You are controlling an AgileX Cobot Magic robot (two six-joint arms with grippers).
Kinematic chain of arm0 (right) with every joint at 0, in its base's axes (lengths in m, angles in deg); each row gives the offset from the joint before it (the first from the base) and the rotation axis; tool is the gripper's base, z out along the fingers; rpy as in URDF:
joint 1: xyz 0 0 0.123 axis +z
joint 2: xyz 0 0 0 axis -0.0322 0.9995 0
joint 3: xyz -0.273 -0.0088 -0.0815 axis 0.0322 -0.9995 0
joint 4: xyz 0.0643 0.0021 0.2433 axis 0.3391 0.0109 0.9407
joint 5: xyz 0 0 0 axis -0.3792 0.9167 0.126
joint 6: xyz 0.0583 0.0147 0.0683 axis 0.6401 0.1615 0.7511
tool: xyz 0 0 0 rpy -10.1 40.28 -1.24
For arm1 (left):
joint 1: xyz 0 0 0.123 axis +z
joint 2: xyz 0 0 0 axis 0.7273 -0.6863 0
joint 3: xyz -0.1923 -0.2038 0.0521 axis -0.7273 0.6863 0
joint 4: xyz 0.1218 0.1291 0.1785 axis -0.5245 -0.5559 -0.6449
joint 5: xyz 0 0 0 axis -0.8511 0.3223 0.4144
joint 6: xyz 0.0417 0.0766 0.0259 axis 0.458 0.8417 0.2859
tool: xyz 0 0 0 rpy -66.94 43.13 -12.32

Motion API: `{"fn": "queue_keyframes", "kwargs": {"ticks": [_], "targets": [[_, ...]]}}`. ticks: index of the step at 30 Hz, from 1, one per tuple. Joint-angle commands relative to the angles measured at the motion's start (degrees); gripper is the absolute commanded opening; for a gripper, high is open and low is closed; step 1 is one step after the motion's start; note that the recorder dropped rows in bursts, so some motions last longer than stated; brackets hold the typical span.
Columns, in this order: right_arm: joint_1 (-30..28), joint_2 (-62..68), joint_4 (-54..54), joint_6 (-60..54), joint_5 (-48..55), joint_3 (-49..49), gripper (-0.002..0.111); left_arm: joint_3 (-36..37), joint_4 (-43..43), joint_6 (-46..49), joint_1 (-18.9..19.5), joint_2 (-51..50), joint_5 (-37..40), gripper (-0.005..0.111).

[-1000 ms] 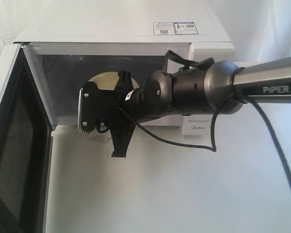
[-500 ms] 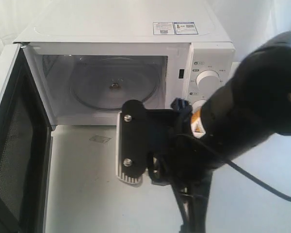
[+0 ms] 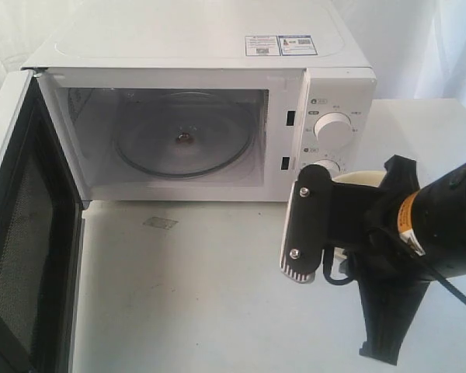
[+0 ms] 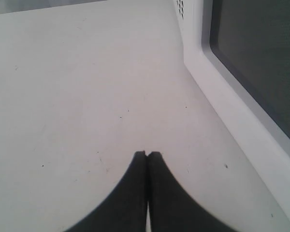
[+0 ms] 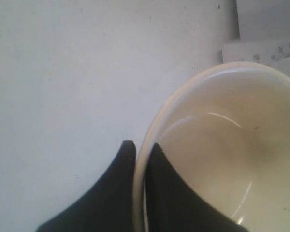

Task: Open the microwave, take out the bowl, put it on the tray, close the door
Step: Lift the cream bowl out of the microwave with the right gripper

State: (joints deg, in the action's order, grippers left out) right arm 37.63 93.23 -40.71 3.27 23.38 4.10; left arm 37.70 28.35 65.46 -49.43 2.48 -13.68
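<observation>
The microwave [image 3: 179, 39] stands at the back of the counter [image 3: 202, 295], its door [image 3: 19, 233] swung wide to the left. Inside it lies only the glass turntable [image 3: 182, 144]. The bowl [image 5: 222, 145] is outside, in front of the knobs [image 3: 332, 128] toward the counter's right edge. The right fingers [image 5: 123, 169] pinch its rim, and its pale inside is bare. The left fingers [image 4: 135, 183] are pressed together over the counter beside the door.

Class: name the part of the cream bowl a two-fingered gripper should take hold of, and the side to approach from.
Pinch the bowl by its thin rim, one finger inside, one outside, coming over the open mouth. The round body looks too wide to span; the rim slips between the fingers, as the right gripper shows.
</observation>
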Motion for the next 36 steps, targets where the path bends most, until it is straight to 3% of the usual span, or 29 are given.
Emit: {"fn": "queue_keyframes", "kwargs": {"ticks": [1,14,23,28,36], "targets": [[-4.8,-0.6,0.3,0.6,-5.0,-2.8,0.0,0.2,0.2,0.0,0.0,0.3,0.1,0.0],[-5.9,0.8,7.2,0.3,-14.1,-11.2,0.0,0.2,0.2,0.0,0.0,0.3,0.1,0.0],[-5.9,2.7,8.0,-0.5,-13.3,-11.3,0.0,0.2,0.2,0.0,0.0,0.3,0.1,0.0],[-9.9,2.7,0.2,9.4,-12.8,-11.4,0.0,0.2,0.2,0.0,0.0,0.3,0.1,0.0],[-15.3,2.7,1.1,9.7,-11.8,-12.6,0.0,0.2,0.2,0.0,0.0,0.3,0.1,0.0]]}}
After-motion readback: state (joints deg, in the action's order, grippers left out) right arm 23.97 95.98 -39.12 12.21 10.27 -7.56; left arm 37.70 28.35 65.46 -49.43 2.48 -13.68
